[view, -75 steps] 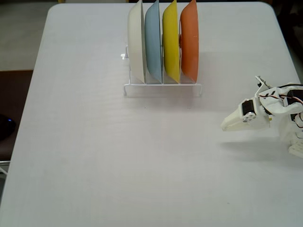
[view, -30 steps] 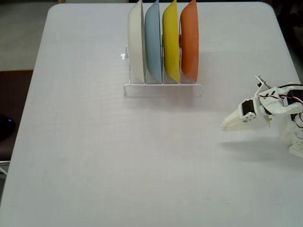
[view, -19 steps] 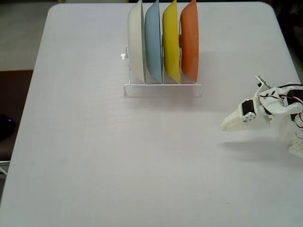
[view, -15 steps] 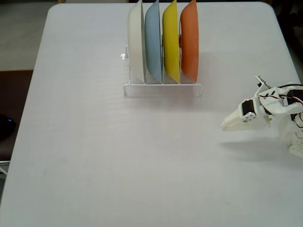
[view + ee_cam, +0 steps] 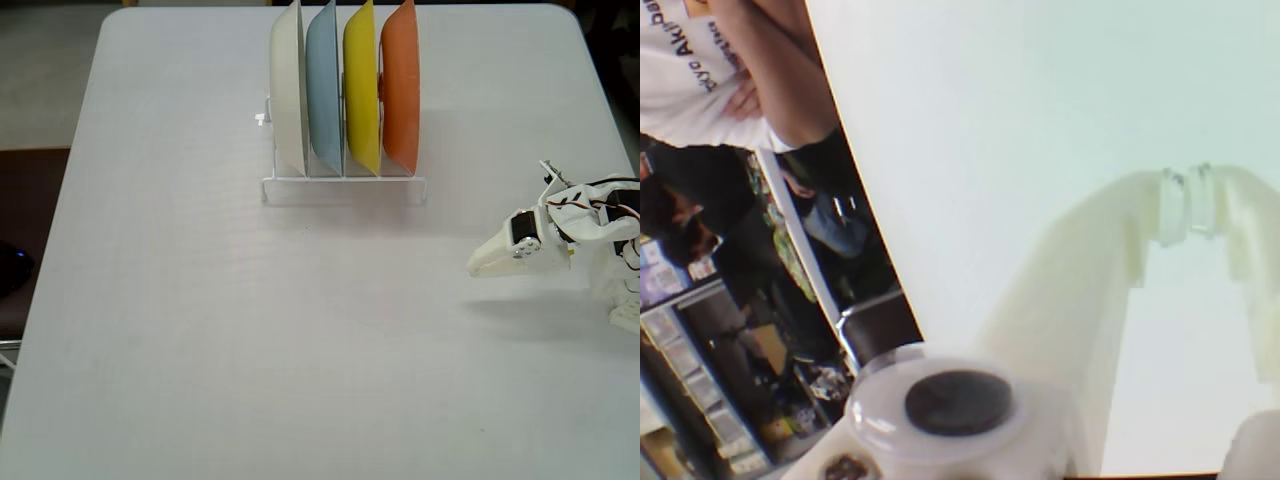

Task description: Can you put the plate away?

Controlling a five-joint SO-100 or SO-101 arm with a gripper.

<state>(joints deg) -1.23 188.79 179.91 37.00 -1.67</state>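
Fixed view, left to right, places taken in the wire rack (image 5: 345,186): cream plate (image 5: 288,90), pale blue plate (image 5: 322,88), yellow plate (image 5: 360,88), then the plate (image 5: 400,85), orange, upright in the rack's rightmost slot. Likely light, stiff, glossy and slippery; its thin top rim looks the best hold. Gripper (image 5: 474,266) well right of the rack, low, folded, pointing left. Wrist view: fingertips (image 5: 1173,205) touching, nothing held.

In the fixed view, the tops of the four upright plates are cut off by the upper edge, the glossy orange plastic plate (image 5: 400,90) included. The white two-finger gripper (image 5: 472,267) shows no gap, its arm running off the right edge. In the wrist view, the person in a white printed shirt (image 5: 700,70) is cropped and blurred.
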